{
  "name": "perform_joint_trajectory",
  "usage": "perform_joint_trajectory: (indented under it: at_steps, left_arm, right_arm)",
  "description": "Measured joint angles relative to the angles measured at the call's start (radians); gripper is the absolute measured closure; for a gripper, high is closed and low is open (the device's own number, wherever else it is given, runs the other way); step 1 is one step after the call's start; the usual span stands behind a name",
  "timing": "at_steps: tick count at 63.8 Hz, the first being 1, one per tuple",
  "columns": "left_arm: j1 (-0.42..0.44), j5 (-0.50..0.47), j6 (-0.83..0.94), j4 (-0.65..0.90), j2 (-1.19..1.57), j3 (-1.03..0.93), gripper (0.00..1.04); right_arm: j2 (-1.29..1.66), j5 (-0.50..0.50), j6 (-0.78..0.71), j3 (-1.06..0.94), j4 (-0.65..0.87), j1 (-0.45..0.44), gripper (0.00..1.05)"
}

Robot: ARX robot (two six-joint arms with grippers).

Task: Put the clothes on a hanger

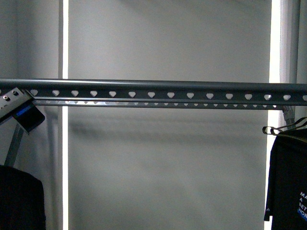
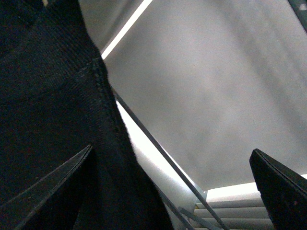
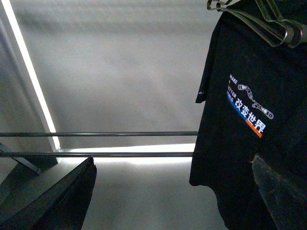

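Note:
The hanger rail (image 1: 158, 90), dark grey with a row of heart-shaped holes, runs across the front view. A black T-shirt (image 1: 288, 182) with white "MAKE A BETTER WORLD" print and a blue stripe hangs at the far right on a thin wire hanger (image 1: 284, 127). What its hook rests on is out of frame. The right wrist view shows the same shirt (image 3: 249, 143) on a shiny grey hanger (image 3: 271, 21). My right gripper (image 3: 172, 160) is open, with the shirt's lower edge ahead of one finger. My left gripper (image 2: 170, 148) is open beside black fabric (image 2: 48, 120).
A second black garment (image 1: 19, 199) sits at the lower left, its print and hanger hidden. Part of my left arm (image 1: 17, 108) is up against the rail's left end by a slanted grey leg (image 1: 14, 143). Two thin horizontal bars (image 3: 96, 134) cross behind. A grey wall is behind everything.

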Motion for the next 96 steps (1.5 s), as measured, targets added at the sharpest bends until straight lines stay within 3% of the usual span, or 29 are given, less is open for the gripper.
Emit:
perform_joint_trajectory:
  at_steps: [22,33,41,52,62,73,83,96]
  left_arm:
    - [0.013,-0.063,-0.009,-0.020,0.179,0.150,0.07]
    - [0.028,-0.081,0.003,-0.080,0.247,0.238,0.33]
    - [0.040,-0.063,0.034,-0.103,0.261,0.249,0.61]
    - [0.045,-0.014,0.059,-0.095,0.243,0.215,0.84]
    - [0.052,0.105,0.086,-0.081,0.165,0.097,1.00]
    - [0.053,0.386,0.360,-0.106,-0.093,-0.162,1.00]
    - [0.061,0.623,0.581,-0.268,-0.281,-0.288,1.00]
    - [0.109,0.842,0.872,-0.429,-0.417,-0.347,1.01]
  right_arm:
    - [0.000,0.000,0.000,0.000,0.000,0.000,0.07]
    - [0.000,0.000,0.000,0.000,0.000,0.000,0.07]
    - [0.000,0.000,0.000,0.000,0.000,0.000,0.07]
    - [0.000,0.000,0.000,0.000,0.000,0.000,0.07]
    - [0.000,0.000,0.000,0.000,0.000,0.000,0.07]
    - [0.000,0.000,0.000,0.000,0.000,0.000,0.07]
    - [0.000,0.001,0.000,0.000,0.000,0.000,0.07]
    - [0.000,0.000,0.000,0.000,0.000,0.000,0.07]
